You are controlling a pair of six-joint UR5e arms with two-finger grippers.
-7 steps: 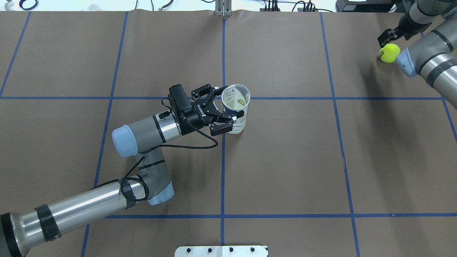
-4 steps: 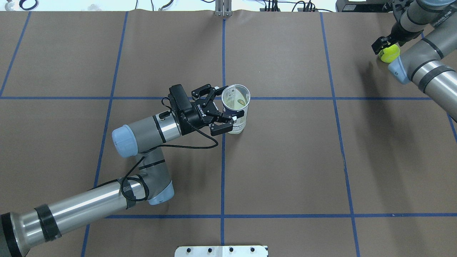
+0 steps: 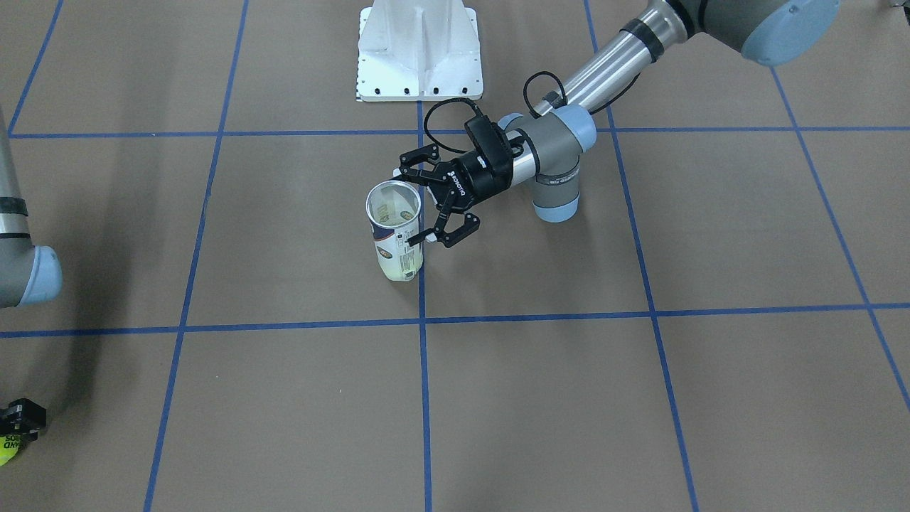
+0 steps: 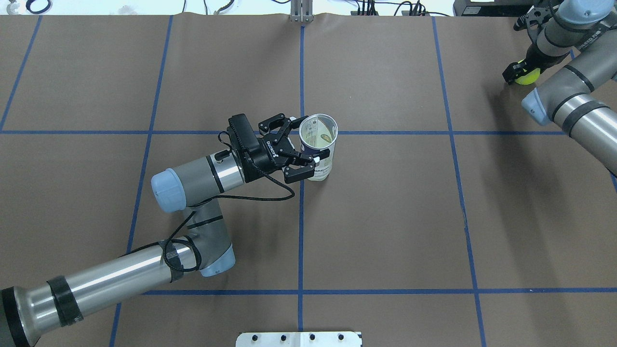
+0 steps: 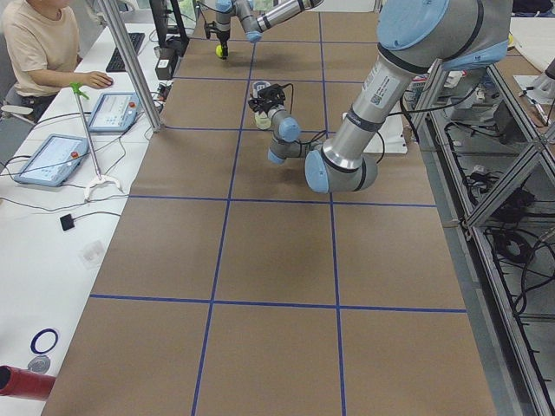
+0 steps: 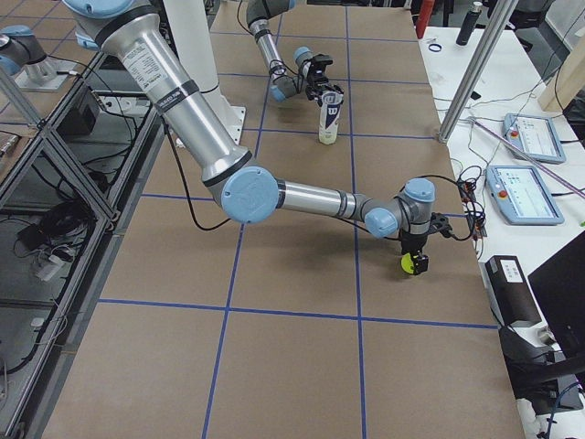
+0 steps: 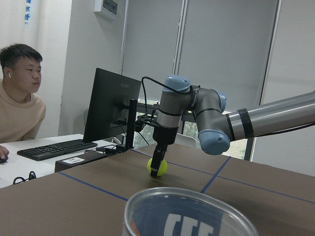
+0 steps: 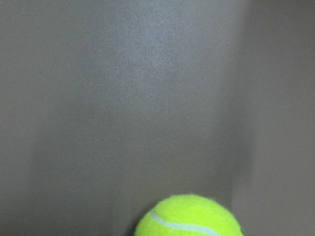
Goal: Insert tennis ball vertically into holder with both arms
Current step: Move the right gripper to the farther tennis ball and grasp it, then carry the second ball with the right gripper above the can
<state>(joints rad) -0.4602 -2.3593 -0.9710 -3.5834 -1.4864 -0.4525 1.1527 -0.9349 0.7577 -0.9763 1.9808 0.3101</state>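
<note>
Left arm (image 4: 120, 274) has the left gripper (image 4: 312, 140) open around the holder (image 3: 398, 259), which stands upright with its mouth open and no ball inside. Right arm (image 4: 583, 113) is well off to the holder's right, right gripper (image 4: 519, 73) closing on the ball (image 7: 161, 168) low near the table; it's not lifted yet. My read: ball not grasped yet, carry over the holder and vertical drop still left.

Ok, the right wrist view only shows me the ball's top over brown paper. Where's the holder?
Observer: The holder stands upright near the centre of the table, mouth open upward.
Operator: Anything steadying it?
Observer: The left gripper straddles it side-on, fingers against its wall.
Operator: And my own gripper?
Observer: The right gripper points straight down over the tennis ball; closed or not, I can't tell.
</note>
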